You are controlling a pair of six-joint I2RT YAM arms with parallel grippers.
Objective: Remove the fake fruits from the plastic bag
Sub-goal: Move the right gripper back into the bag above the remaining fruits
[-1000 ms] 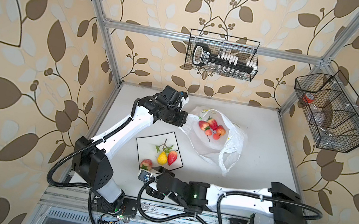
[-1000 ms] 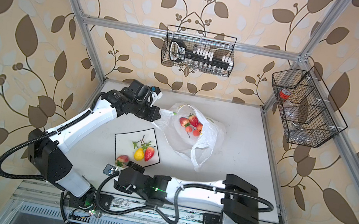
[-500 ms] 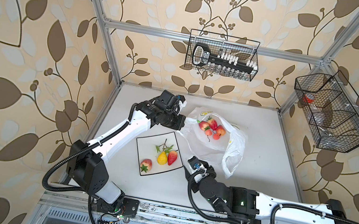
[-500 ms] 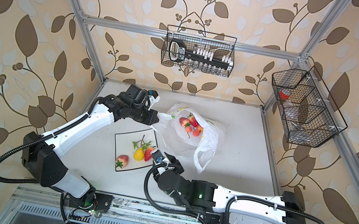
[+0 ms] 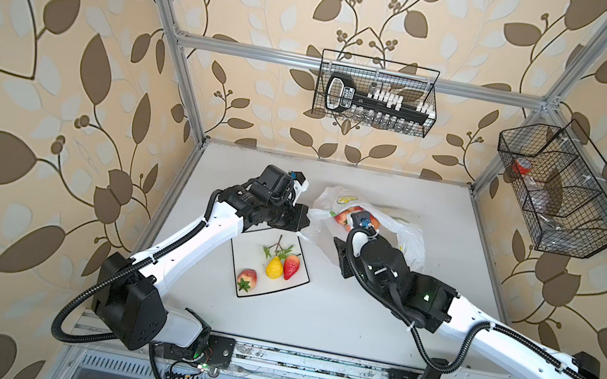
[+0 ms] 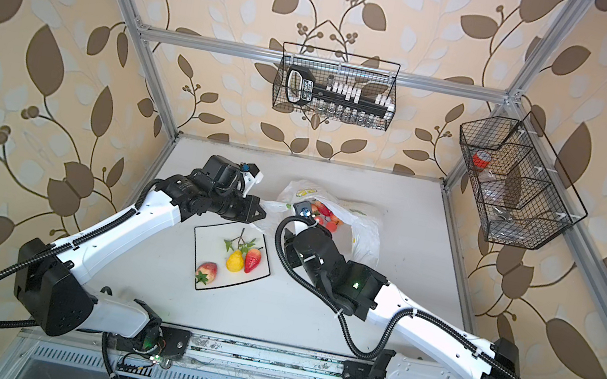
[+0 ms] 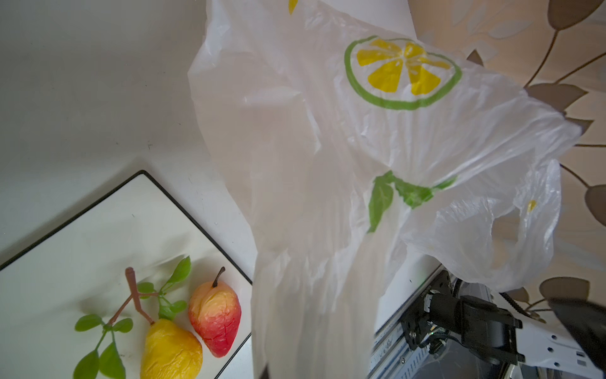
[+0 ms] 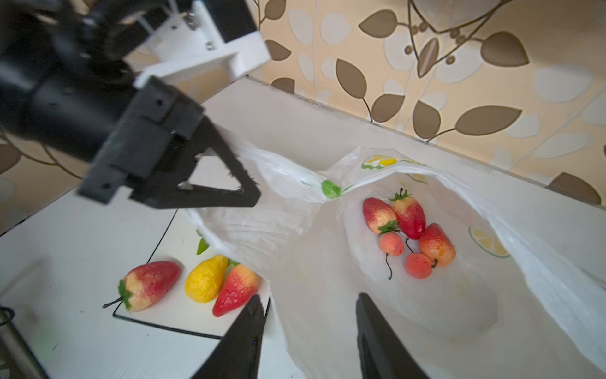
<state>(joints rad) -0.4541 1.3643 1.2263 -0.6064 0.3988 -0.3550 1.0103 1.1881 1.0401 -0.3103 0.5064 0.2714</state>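
The plastic bag (image 5: 407,234) (image 6: 367,227) lies at the back middle of the table, white with lemon prints. My left gripper (image 5: 304,220) (image 6: 263,214) (image 8: 252,195) is shut on its near rim and holds the mouth up; in the left wrist view the bag's film (image 7: 328,147) runs right into the jaws. Several fake fruits (image 8: 408,215) lie inside: strawberries and small orange round ones (image 8: 418,265). My right gripper (image 8: 308,305) hovers open and empty at the bag's mouth. A strawberry (image 5: 247,277), a yellow pear (image 5: 274,267) and another strawberry (image 5: 291,267) rest on the plate (image 5: 252,255).
The square black-rimmed plate (image 6: 212,242) (image 8: 170,311) sits in front of the bag, just left of my right gripper. A wire basket (image 5: 375,93) hangs on the back wall and another (image 5: 563,190) on the right wall. Aluminium frame posts stand at the table's back corners.
My right arm swung from the plate's front corner, leaving a strawberry there, over to the bag's mouth, and its jaws narrowed. The left gripper kept its hold on the bag.
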